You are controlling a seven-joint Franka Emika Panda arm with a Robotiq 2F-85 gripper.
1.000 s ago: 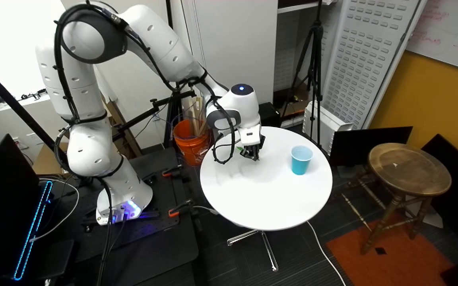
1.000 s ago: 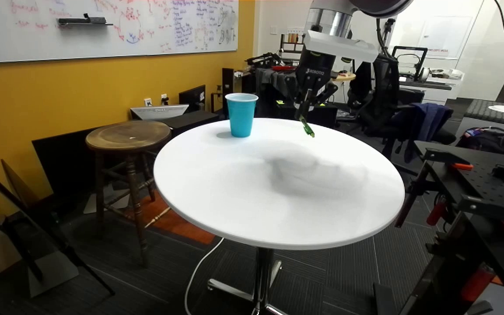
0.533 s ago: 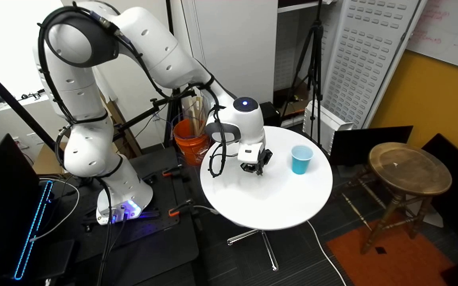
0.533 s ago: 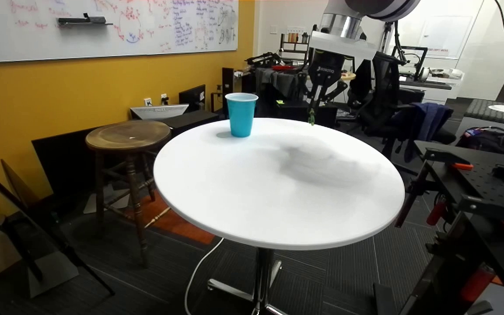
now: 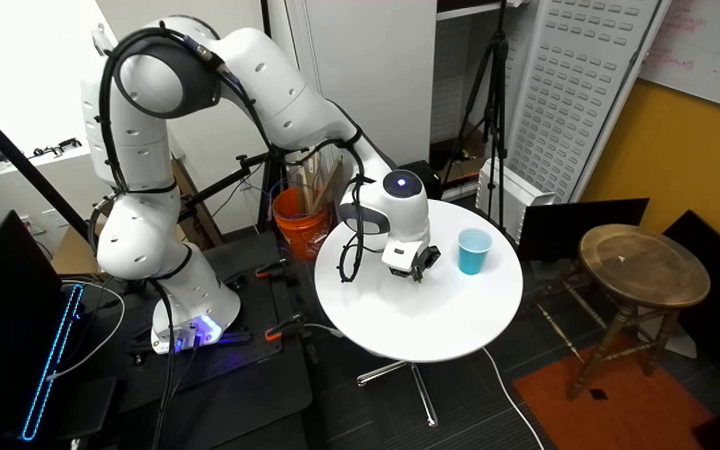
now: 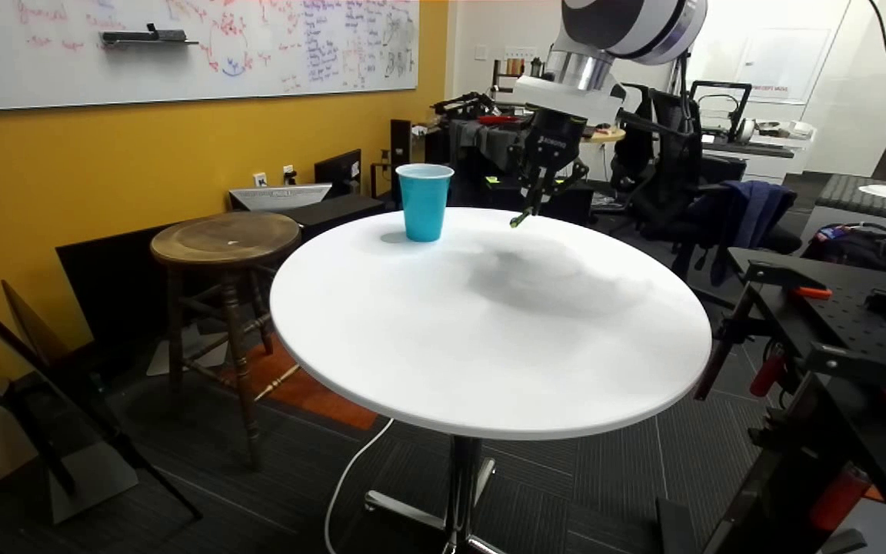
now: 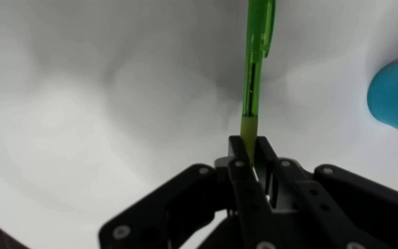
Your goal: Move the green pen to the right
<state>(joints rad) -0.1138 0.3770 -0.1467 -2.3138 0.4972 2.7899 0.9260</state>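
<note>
Held in the gripper (image 7: 249, 143): the green pen (image 7: 254, 69), jaws pressed together on its yellowish grip section. In the wrist view, runs on from the jaws almost straight up that view, leaning only slightly, with the clip toward the far end and the end itself cut off by the top edge. In an exterior view, visible only as a short green end just below the jaws, angled down toward the side of the light blue cup (image 6: 424, 204); true tilt hard to judge. Apparently up off the round white table (image 6: 489, 362), with a soft shadow (image 6: 551, 281) below — exact clearance impossible to tell.

Nearest thing to the pen: the cup, upright on the table, near but not touching. In the wrist view, off to the right of the pen; in both exterior views, on the gripper's side toward the yellow wall (image 6: 104, 177).

Judged from the task: grasp made, sideways carry all but done, lowering and release left to do. Whose right, not settled by the wording. Calls for keeping clear of the cup, minding the pen's long free end; likeliest trouble, a knocked cup or a pen twisted in the jaws on touching down.

Only one robot arm (image 5: 275, 87), extended over the table. Farther out: an orange bucket (image 5: 300, 231) beside the table and a wooden stool (image 5: 643, 269) well apart — probably not in the way.
</note>
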